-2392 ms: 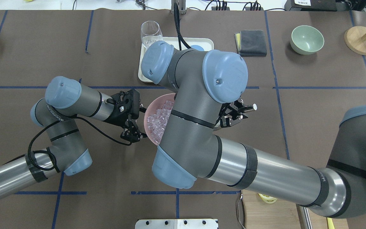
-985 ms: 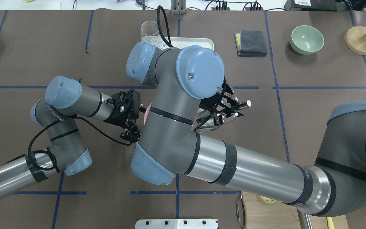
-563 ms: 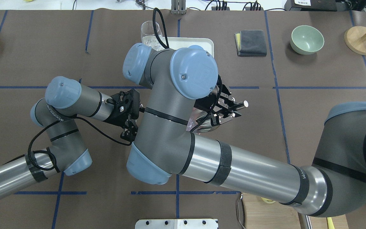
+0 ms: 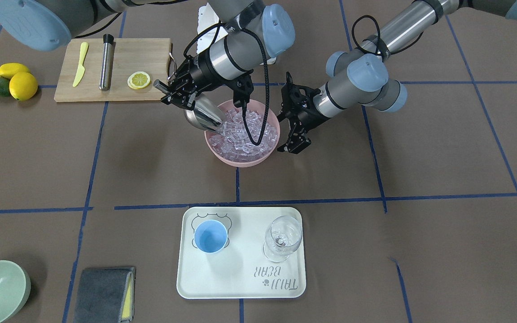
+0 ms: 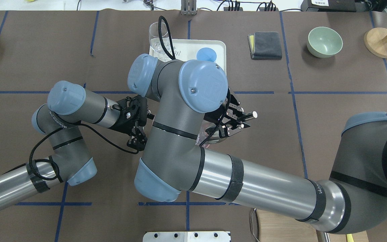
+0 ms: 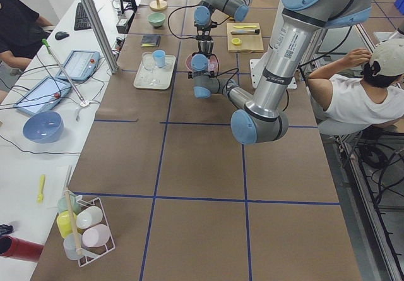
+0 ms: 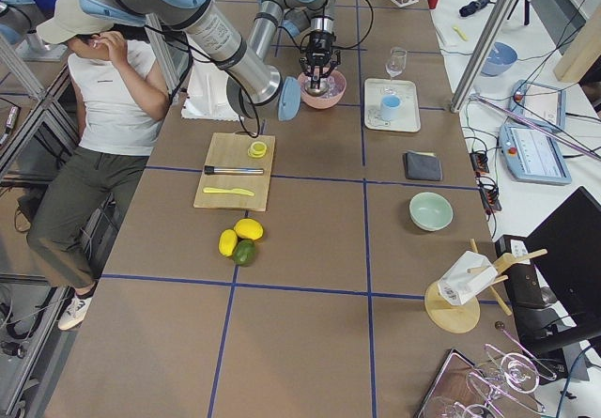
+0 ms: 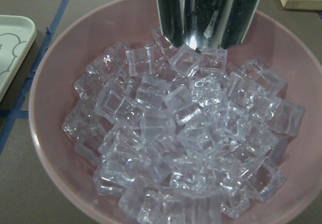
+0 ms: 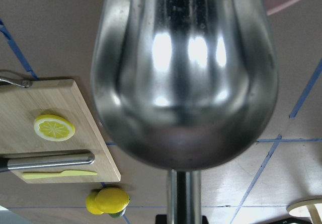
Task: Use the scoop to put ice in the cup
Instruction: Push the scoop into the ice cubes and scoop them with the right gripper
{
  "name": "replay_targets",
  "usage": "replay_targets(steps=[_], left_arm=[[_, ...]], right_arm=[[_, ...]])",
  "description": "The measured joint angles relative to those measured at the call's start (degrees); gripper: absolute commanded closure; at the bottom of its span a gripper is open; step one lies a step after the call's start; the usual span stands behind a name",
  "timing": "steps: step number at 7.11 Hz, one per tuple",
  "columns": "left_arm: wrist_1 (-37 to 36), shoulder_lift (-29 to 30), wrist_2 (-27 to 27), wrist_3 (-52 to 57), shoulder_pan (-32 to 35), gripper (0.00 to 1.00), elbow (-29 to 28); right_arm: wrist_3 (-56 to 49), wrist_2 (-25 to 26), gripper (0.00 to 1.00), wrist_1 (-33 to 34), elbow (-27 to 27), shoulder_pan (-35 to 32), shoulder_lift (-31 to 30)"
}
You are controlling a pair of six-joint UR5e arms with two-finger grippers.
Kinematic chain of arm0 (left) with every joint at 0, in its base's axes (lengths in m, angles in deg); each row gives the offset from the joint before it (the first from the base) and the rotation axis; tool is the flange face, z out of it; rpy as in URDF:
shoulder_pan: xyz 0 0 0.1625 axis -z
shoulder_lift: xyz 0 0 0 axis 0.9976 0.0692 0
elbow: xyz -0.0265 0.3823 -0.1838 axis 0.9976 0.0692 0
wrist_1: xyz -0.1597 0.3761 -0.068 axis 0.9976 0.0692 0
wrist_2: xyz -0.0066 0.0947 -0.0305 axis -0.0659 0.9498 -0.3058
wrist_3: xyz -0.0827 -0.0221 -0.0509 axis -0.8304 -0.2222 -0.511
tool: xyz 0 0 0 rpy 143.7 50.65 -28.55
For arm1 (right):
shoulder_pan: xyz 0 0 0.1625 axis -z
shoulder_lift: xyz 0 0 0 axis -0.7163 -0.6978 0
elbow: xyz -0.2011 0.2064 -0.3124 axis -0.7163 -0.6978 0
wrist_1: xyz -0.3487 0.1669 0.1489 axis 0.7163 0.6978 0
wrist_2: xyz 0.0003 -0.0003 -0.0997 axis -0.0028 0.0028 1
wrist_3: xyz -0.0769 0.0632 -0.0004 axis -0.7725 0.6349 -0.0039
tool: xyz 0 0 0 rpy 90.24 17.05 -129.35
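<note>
From across the worktop, furthest left is the right end effector (image 4: 178, 93), pinched tight on the thin rod handle of the scoop (image 4: 201, 115). The scoop tilts nose-down over the left rim of the pink bowl (image 4: 240, 162), and the left wrist view shows its lip touching the top cubes. Closer to me, the light-blue cup (image 4: 211, 237) stands upright and empty on the white tray (image 4: 240, 287), well apart from the bowl. The ice (image 4: 245, 130) is all heaped in the bowl, and none shows in the scoop. A wine glass (image 4: 282, 237) stands near the cup on the tray. On the right, the left end effector (image 4: 296, 144) hangs just beside the bowl's rim, fingers apparently spread and holding nothing.

My worry is the dig: with nothing gripping the bowl, a hard push could slide it or spill cubes over the far rim. A black cable (image 4: 258, 134) loops low over the ice and might snag. The carry to the tray is short, but a heaped scoop could shed cubes, and a careless pour could miss the small cup or knock the glass.
</note>
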Motion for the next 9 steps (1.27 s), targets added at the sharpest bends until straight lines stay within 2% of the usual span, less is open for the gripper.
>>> replay_targets(steps=[5, 9], left_arm=[[0.0, 0.02, 0.01, 0.0, 0.0, 0.0, -0.01], [0.0, -0.02, 0.01, 0.0, 0.0, 0.0, -0.01]], right_arm=[[0.23, 0.0, 1.0, -1.86, -0.68, 0.46, -0.29], [0.19, -0.06, 1.0, -5.79, -2.34, 0.66, -0.47]])
